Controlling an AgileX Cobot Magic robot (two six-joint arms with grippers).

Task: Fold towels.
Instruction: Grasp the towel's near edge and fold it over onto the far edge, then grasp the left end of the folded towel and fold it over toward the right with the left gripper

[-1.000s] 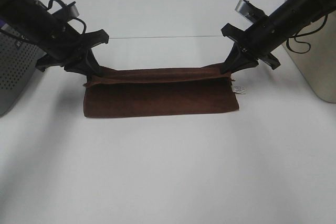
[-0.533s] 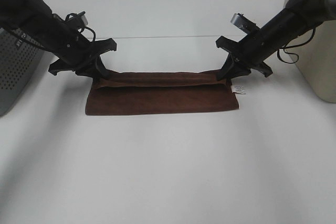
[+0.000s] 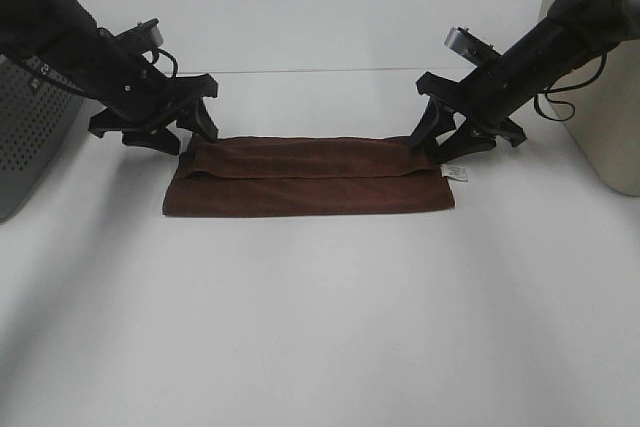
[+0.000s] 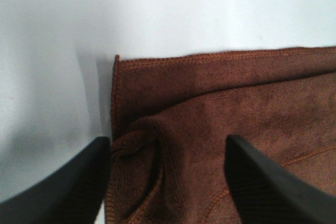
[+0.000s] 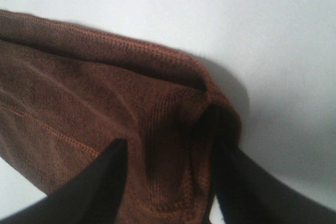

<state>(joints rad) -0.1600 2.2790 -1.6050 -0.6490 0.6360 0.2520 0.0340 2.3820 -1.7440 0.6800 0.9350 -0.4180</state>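
The dark reddish-brown towel point(image 3: 310, 182) lies on the white table as a long strip, with its far part folded over onto itself. Its small white tag point(image 3: 456, 170) sticks out at the right end. My left gripper point(image 3: 188, 139) is open at the towel's far left corner, its fingers spread over the slack cloth point(image 4: 173, 129). My right gripper point(image 3: 436, 147) is open at the far right corner, its fingers spread either side of a bunched-up hump of cloth point(image 5: 173, 108). Both sit low, right at the cloth.
A grey perforated box point(image 3: 25, 137) stands at the left edge behind my left arm. A beige box point(image 3: 600, 97) stands at the right edge behind my right arm. The white table point(image 3: 320, 317) stretches bare toward the front.
Both grippers have come down with the towel's raised far edge and opened. The lifted fold has dropped and now lies on the lower layer.
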